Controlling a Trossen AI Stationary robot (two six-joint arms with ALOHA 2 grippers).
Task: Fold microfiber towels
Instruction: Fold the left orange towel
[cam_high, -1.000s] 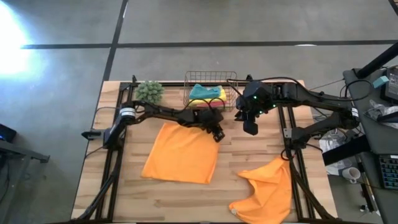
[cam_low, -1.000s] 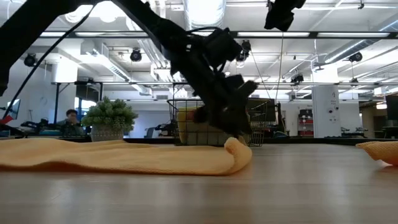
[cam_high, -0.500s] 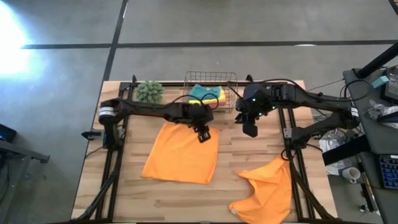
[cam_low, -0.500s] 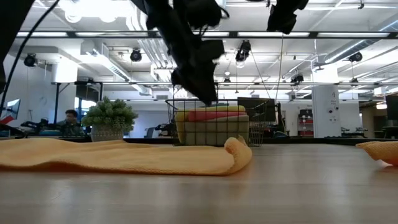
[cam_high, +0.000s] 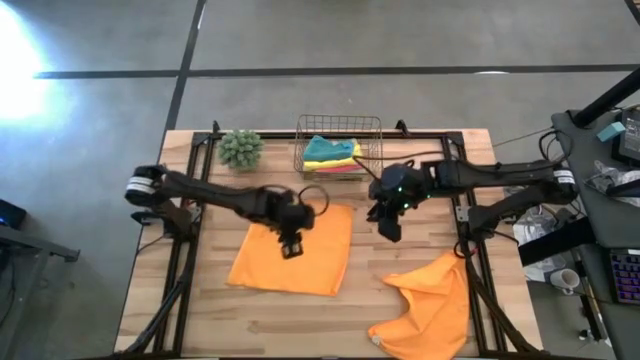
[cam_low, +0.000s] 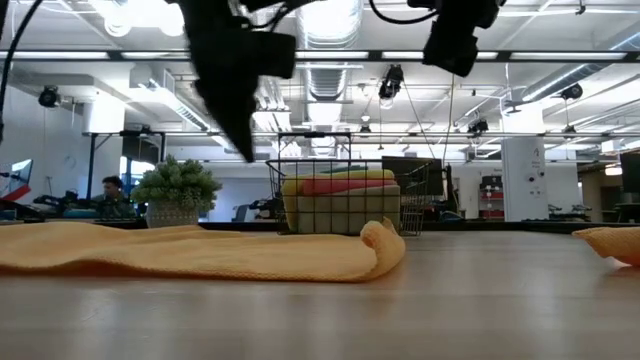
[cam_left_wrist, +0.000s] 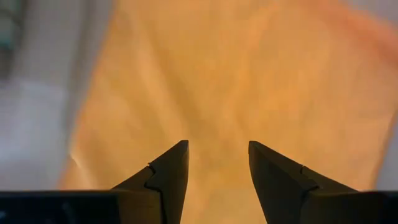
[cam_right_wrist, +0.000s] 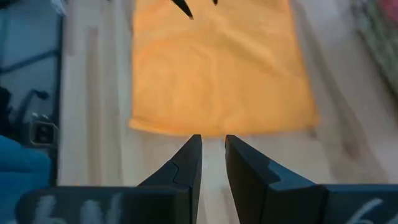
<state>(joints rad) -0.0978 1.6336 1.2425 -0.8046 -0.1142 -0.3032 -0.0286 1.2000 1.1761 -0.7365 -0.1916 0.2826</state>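
Note:
An orange microfiber towel (cam_high: 295, 250) lies flat on the wooden table, left of centre. In the low view its right edge (cam_low: 385, 245) bulges up rounded. My left gripper (cam_high: 291, 245) hangs open above the towel's middle (cam_left_wrist: 217, 74), pointing steeply down, with nothing between its fingers. My right gripper (cam_high: 388, 228) hovers higher, off the towel's right edge (cam_right_wrist: 217, 68), its fingers a narrow gap apart and empty. A second orange towel (cam_high: 425, 305) lies crumpled at the near right, partly over the table's front edge.
A wire basket (cam_high: 338, 150) at the far middle holds folded teal, yellow and pink towels. A fuzzy green plant ball (cam_high: 240, 147) sits at the far left. Bare wood (cam_high: 390, 265) shows between the two orange towels.
My left gripper has risen from the spread towel's far right corner and swung toward the table's left and near side, to a place over the towel's middle, its fingers the same distance apart. My right gripper has come down a little, toward the near edge. The towel has not moved.

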